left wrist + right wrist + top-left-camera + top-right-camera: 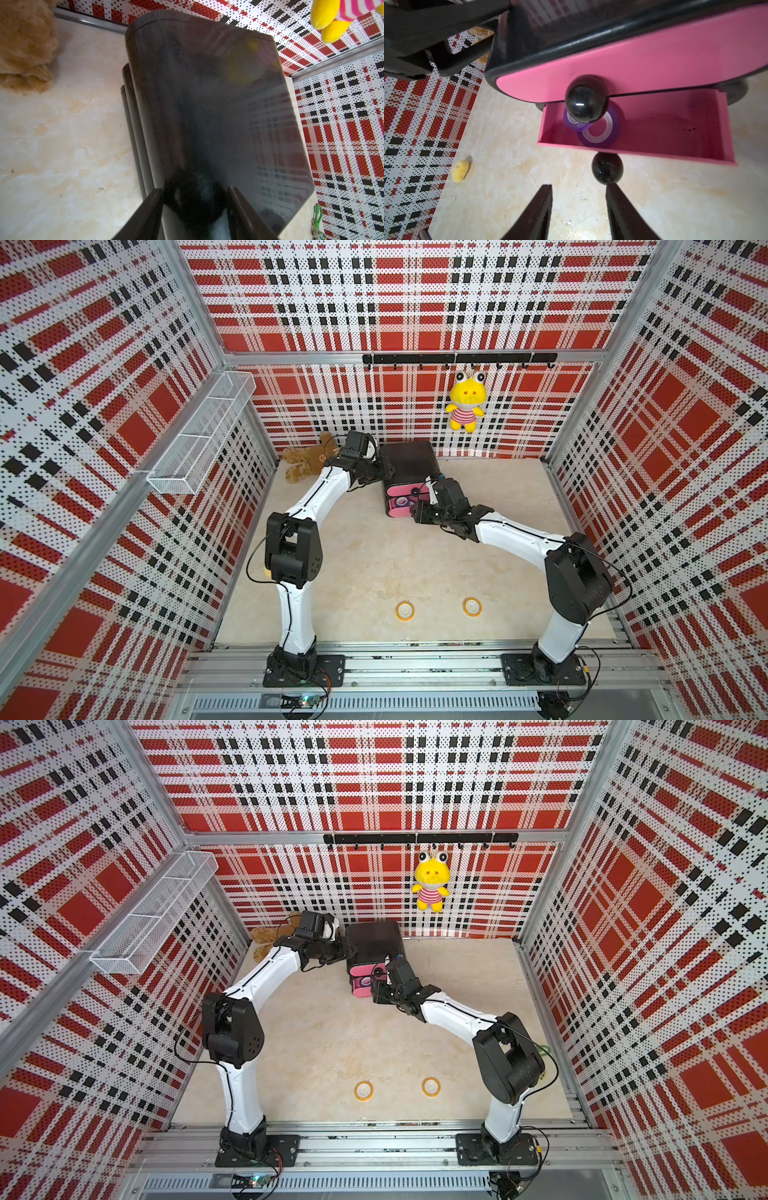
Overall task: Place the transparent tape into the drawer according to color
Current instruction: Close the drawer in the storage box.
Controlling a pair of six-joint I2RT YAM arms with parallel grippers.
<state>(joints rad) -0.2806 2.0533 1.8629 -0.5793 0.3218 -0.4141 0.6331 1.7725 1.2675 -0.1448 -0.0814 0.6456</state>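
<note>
The black chest [409, 464] stands at the back of the table, and its lowest pink drawer [654, 153] is pulled out. Two purple tape rings [614, 133] lie inside that drawer, one partly behind the upper knob [586, 97]. My right gripper [579, 185] is open with nothing between its fingers, one tip just short of the open drawer's black knob [607, 167]. My left gripper [195, 189] is part open at the chest's [207, 104] rounded top edge at its left side. Two orange tape rings [404, 610] [472, 606] lie flat near the table's front.
A brown teddy [307, 462] lies at the back left beside the left arm. A yellow plush frog [465, 402] hangs from the black hook rail [457, 358]. A white wire basket [203, 431] is fixed to the left wall. A small yellow object [460, 171] lies by the wall.
</note>
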